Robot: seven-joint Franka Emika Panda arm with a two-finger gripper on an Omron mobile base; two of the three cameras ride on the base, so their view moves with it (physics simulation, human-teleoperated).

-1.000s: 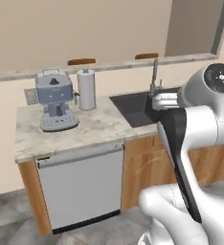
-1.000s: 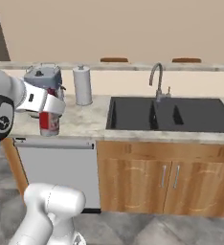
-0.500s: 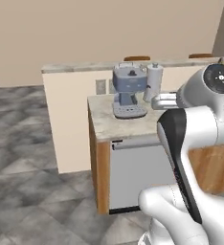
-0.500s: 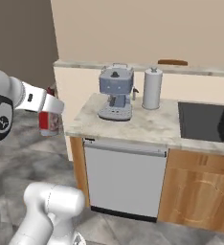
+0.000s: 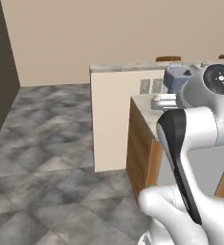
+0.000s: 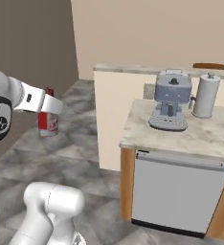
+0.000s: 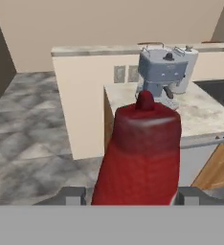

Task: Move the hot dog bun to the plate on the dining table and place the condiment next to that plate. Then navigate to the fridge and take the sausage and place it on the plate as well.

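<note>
Condiment (image 7: 140,153): red bottle, grasped between the fingers of the tool (image 7: 133,194), carried in the air above the grey tiled floor (image 6: 80,143). Beyond: counter (image 6: 200,136) bearing a grey-blue coffee machine (image 6: 170,100) and paper towel roll (image 6: 206,95).

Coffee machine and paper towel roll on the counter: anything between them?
No. In the right base view, the coffee machine stands right beside the paper towel roll.

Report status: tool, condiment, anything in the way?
Tool shut on condiment, carried upright. Coffee machine on counter ahead; plate unseen.
</note>
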